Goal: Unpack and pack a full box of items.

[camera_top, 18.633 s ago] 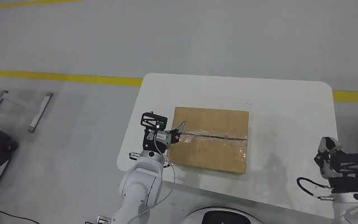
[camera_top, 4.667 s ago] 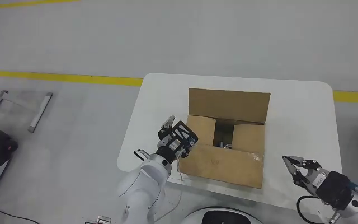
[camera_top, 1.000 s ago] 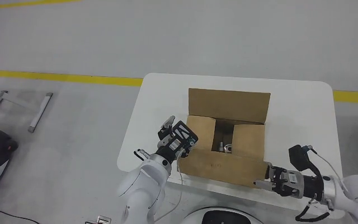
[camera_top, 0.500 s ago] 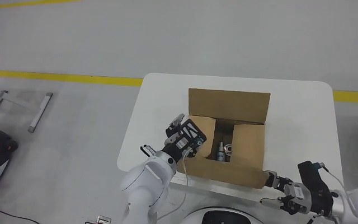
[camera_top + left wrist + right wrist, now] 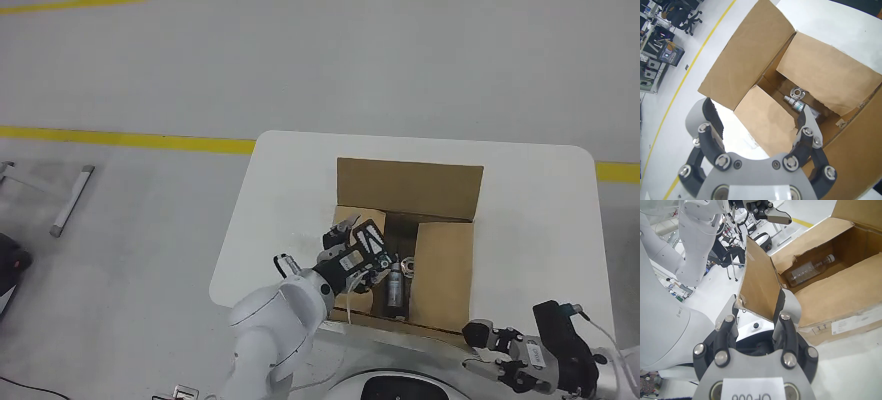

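The left gripper (image 5: 755, 105) hung over the open box (image 5: 410, 188) with its fingers spread wide and nothing held. The short side flap (image 5: 764, 115) lay directly beneath the gap between them. Just past one fingertip, deeper in the box, a small spray bottle (image 5: 795, 103) lay on its side, with a metal ring (image 5: 797, 92) just beside its nozzle end.

The right gripper (image 5: 761, 298) sat at the box's near corner, also released. Its fingers straddled the ragged end of the long near flap (image 5: 759, 281) without clamping it. Ahead of it, past that flap, a clear plastic bottle (image 5: 809, 271) rested on the box floor, in the open gap between the short flaps.

Unpacking looked barely begun, as nothing lay out on the table (image 5: 540, 200).

Several things could go wrong from here. If the left gripper dropped straight down, it would probably press the short flap onto the items rather than reach them, or snag a finger on the flap's torn edge. The spray bottle is round and lying flat, so an off-centre pinch could roll it against the ring or under the flap. On the right, closing on the worn flap corner and pulling hard might tear the cardboard. It might also drag the light box toward the table edge, which was close behind that gripper.
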